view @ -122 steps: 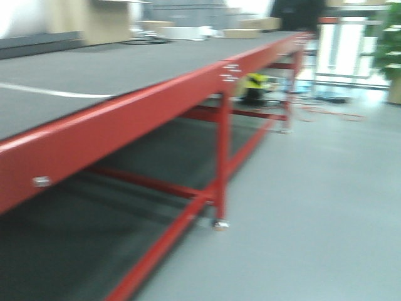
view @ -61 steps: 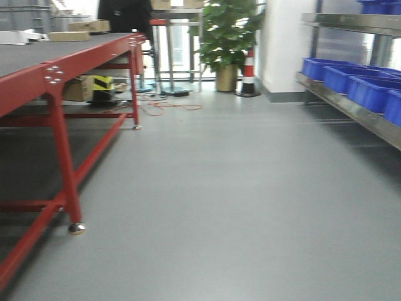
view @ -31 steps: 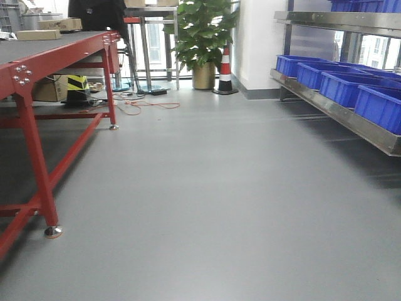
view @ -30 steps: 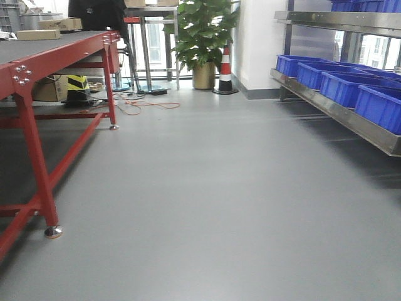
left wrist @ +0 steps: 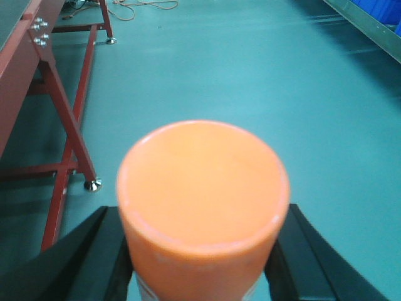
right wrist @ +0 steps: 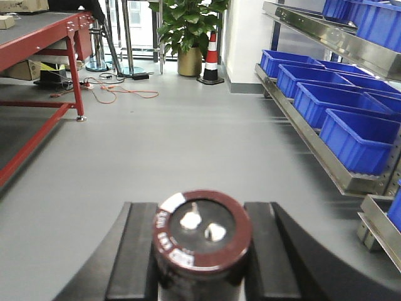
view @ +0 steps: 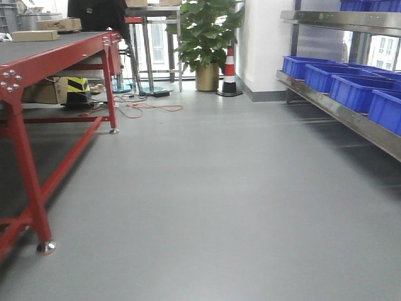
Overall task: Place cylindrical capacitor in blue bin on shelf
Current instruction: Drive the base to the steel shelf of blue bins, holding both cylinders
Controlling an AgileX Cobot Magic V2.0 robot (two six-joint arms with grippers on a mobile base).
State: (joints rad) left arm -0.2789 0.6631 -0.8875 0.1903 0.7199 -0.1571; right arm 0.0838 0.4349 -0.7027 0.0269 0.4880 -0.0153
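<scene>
My right tool (right wrist: 202, 254) grips the capacitor (right wrist: 202, 229), my left tool (left wrist: 203, 263) an orange cylinder (left wrist: 203, 182). The shelf (right wrist: 313, 28) and its bins (right wrist: 357, 138) are well apart from me, so nothing is placed yet.

Grey floor (view: 219, 188), red table (view: 62, 51), potted plant (view: 203, 28)

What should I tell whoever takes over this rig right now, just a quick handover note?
Left pincer: shut on an orange cylinder, held upright.
Right pincer: shut on the cylindrical capacitor, terminals facing up.
The shelf runs along the right side of the aisle, with blue bins on its lower level. The red table is on the left.
Done: the capacitor is picked up and in hand.
Left: the shelf looks out of arm's reach, so the base probably has to close in on it. Then put the capacitor in a blue bin and open the right pincer.
</scene>
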